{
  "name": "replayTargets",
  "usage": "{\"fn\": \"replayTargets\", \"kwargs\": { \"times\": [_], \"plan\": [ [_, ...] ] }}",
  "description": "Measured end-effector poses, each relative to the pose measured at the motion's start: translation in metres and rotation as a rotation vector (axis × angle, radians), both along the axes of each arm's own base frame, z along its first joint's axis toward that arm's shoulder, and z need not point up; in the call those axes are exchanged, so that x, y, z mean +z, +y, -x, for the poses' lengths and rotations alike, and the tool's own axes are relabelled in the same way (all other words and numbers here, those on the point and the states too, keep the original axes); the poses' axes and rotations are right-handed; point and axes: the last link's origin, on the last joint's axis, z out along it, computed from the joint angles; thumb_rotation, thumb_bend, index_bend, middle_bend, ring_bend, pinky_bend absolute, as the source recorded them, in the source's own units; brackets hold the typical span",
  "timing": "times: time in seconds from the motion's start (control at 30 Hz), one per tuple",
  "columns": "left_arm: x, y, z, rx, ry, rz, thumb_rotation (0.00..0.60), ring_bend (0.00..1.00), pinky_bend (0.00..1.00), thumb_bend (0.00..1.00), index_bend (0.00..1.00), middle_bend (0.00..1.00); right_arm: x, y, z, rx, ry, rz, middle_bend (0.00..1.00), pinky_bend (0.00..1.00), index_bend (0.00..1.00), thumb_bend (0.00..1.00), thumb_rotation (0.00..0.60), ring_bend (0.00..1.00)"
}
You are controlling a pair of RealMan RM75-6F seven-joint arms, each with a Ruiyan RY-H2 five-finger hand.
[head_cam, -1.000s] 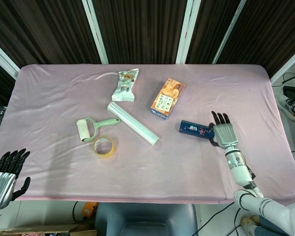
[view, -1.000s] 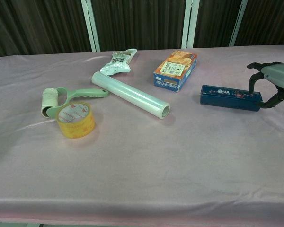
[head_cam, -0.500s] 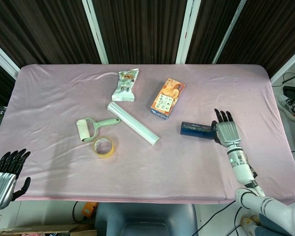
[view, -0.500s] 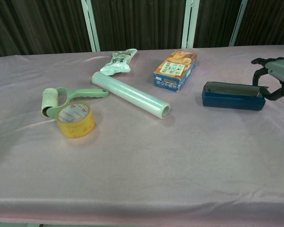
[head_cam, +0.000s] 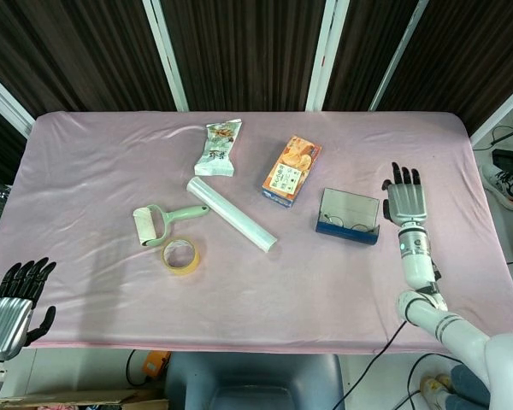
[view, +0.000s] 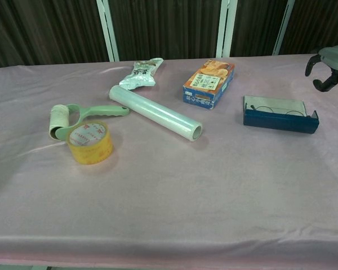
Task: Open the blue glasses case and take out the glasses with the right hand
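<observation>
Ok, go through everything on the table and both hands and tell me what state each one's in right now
blue glasses case: open, lid flipped back.
glasses: inside the case, not taken out.
right hand: open, beside the case, apart from it.
left hand: open, off the table's near edge.
plastic wrap roll: lying flat.
tape roll: lying flat.
lint roller: lying flat.
snack box: closed, lying flat.
snack packet: sealed.

orange box (view: pixel 209 83): I see print, too small to read
snack bag (head_cam: pixel 218 147): print too blurry
tape roll (view: pixel 90 142): red marks, unreadable
</observation>
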Motion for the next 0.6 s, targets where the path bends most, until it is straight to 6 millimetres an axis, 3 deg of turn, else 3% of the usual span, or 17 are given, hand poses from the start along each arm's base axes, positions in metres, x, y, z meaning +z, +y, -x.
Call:
{"fn": "replayTargets", "kwargs": {
  "times": [0.13,0.4,0.6],
  "plan": [
    [0.000,0.002,0.000,0.004,-0.002,0.005,0.600,0.03,0.04,0.43,0.00,0.04,-0.001,-0.001,-0.004,0.009,-0.009,-0.005,0.02,0.00,0.30,0.45,0.600,0.00],
    [0.001,-0.002,-0.002,-0.015,-0.014,0.008,0.600,0.03,0.04,0.43,0.00,0.04,-0.009,0.031,-0.026,0.129,-0.060,-0.091,0.02,0.00,0.35,0.45,0.600,0.00],
    [0.004,-0.004,-0.002,-0.022,-0.026,0.004,0.600,0.03,0.04,0.43,0.00,0.04,-0.013,0.061,-0.043,0.183,-0.095,-0.181,0.02,0.00,0.39,0.56,0.600,0.00]
  ]
}}
